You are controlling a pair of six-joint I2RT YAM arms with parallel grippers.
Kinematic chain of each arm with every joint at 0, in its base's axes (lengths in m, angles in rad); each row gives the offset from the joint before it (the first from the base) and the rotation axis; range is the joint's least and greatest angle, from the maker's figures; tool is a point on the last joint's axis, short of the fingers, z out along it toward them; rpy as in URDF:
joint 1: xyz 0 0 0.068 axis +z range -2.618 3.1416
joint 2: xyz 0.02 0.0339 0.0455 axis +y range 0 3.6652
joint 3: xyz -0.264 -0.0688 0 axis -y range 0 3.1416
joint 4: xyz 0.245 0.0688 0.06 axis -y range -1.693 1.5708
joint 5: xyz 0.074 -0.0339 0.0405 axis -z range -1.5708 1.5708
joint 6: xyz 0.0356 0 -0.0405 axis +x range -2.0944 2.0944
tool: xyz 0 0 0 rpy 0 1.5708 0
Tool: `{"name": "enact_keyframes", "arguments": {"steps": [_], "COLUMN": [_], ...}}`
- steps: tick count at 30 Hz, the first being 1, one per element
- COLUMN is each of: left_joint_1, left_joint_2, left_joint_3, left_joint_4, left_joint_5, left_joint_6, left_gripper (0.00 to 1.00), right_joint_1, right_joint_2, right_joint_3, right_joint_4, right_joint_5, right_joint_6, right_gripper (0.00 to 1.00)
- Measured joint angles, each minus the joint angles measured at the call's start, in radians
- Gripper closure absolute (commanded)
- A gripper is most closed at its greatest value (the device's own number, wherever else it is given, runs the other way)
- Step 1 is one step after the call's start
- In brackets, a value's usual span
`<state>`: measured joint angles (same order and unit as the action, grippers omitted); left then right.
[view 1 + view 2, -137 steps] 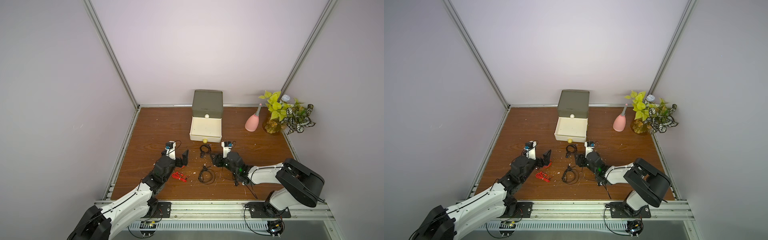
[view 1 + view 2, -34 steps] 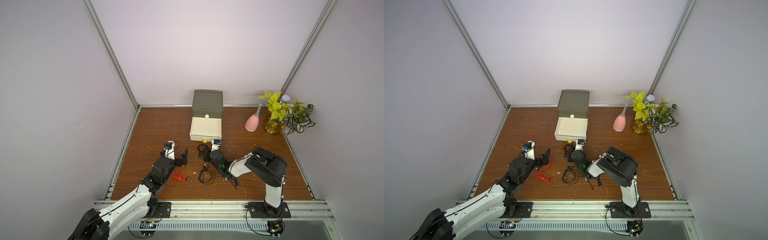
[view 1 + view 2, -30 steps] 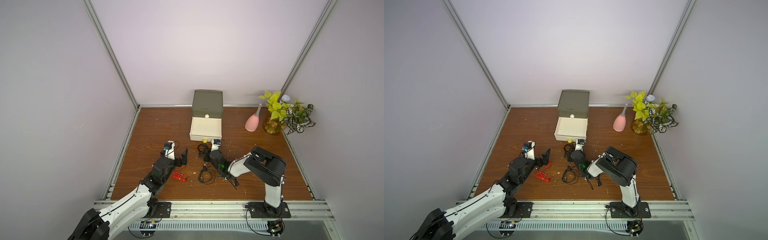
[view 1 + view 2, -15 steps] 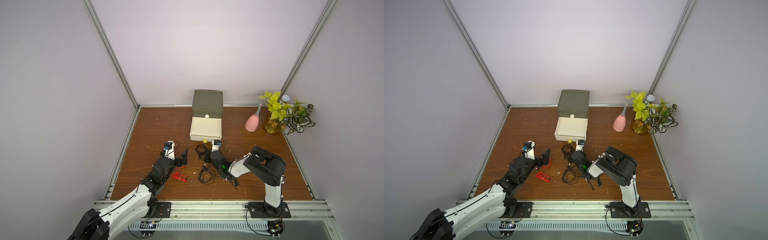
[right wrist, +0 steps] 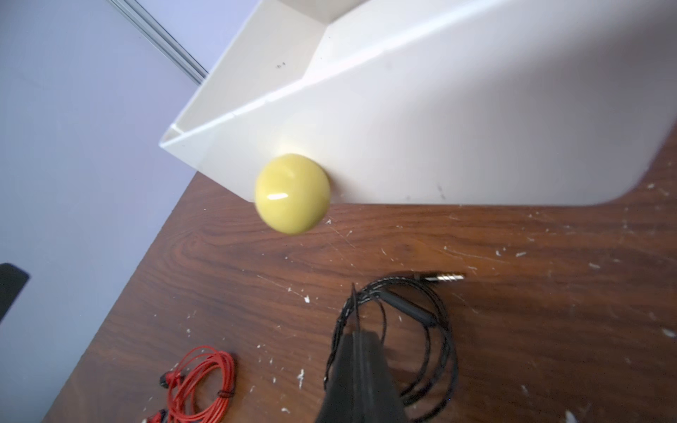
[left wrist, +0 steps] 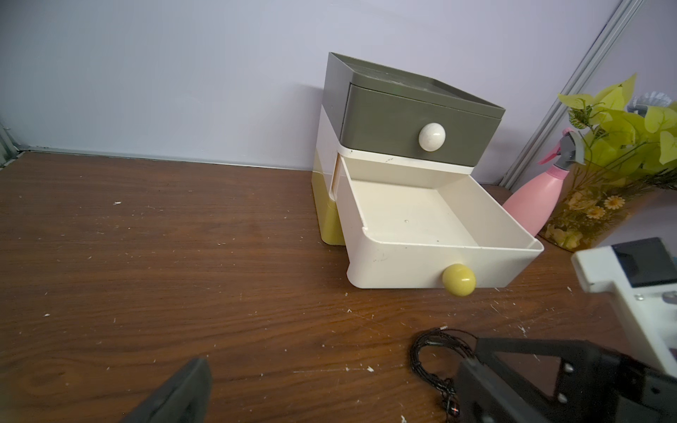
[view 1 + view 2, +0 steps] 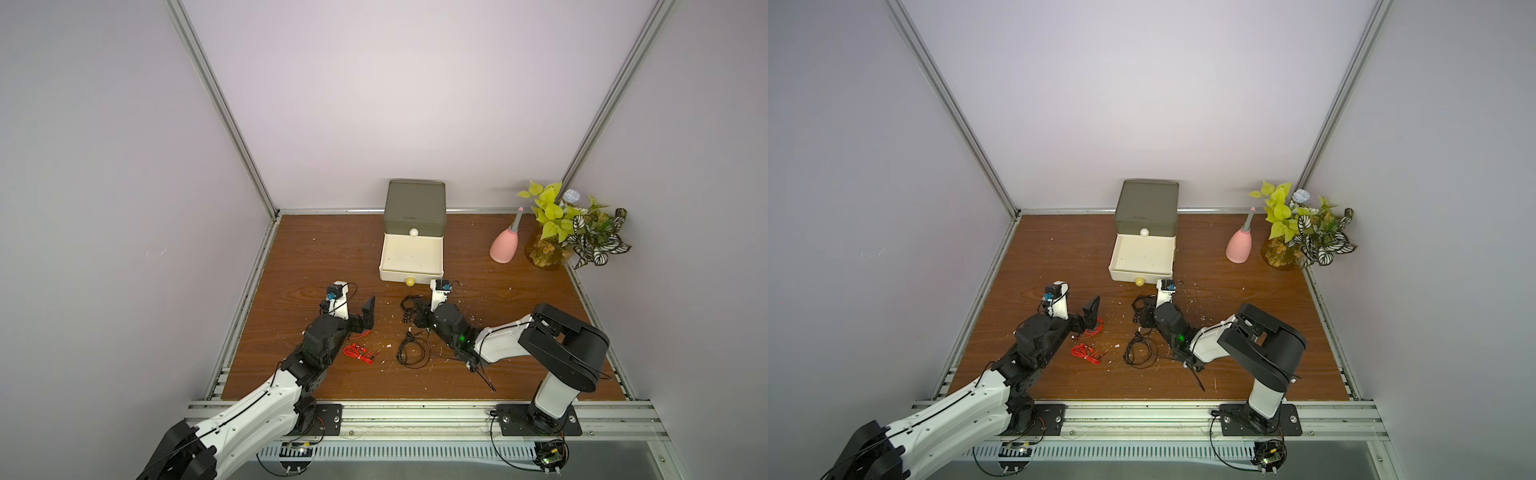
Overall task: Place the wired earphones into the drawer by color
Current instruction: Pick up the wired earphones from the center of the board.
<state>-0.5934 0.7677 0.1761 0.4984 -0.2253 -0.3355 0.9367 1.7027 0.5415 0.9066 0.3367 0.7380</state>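
Observation:
The drawer (image 7: 415, 208) (image 7: 1147, 203) stands at the back with its cream middle tray (image 7: 437, 266) (image 6: 403, 256) pulled out, and nothing shows inside it. My right gripper (image 7: 417, 314) (image 7: 1144, 318) (image 5: 361, 338) sits just in front of the tray's yellow knob (image 5: 292, 193), shut on a strand of a black wired earphones bundle (image 7: 408, 308) (image 5: 421, 318) (image 6: 432, 351). A second black bundle (image 7: 409, 351) (image 7: 1139, 351) lies nearer the front. My left gripper (image 7: 363, 320) (image 7: 1088, 322) is open over a red bundle (image 7: 1094, 330). Another red bundle (image 7: 359, 353) (image 5: 205, 381) lies beside it.
A pink spray bottle (image 7: 505, 247) and a potted plant (image 7: 569, 232) stand at the back right. White crumbs dot the wooden table (image 7: 311, 257). Metal rails edge the table on both sides and at the front.
My right arm has swung left to the black bundle by the drawer, and its jaws have closed on the cable within the last second. The left arm has stayed put.

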Motion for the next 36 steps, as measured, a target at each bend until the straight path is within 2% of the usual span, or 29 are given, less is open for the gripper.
{"name": "enact_keyframes", "arguments": {"steps": [14,24,29,36], "left_joint_1": [0.0,0.0,0.0,0.0], "left_joint_2": [-0.025,-0.06,-0.064,-0.03], "left_joint_3": [-0.019,-0.031,-0.038,-0.039], "left_joint_4": [0.007,0.014,0.032,0.044], "left_joint_5": [-0.007,-0.013,-0.018,-0.011], "left_joint_6": [0.003,0.012,0.022,0.023], "left_gripper": [0.0,0.0,0.0,0.01], "right_joint_1": [0.0,0.0,0.0,-0.002], "right_joint_2": [-0.245,-0.407,-0.441,-0.409], "right_joint_3": [-0.009,0.037,0.12,0.243], "right_joint_4": [-0.125,-0.282,-0.336,-0.354], "right_joint_5": [-0.039,-0.114,-0.158,-0.158], "right_joint_6": [-0.087,-0.163,-0.183,-0.252], "right_gripper": [1.0,1.0,1.0,1.0]}}
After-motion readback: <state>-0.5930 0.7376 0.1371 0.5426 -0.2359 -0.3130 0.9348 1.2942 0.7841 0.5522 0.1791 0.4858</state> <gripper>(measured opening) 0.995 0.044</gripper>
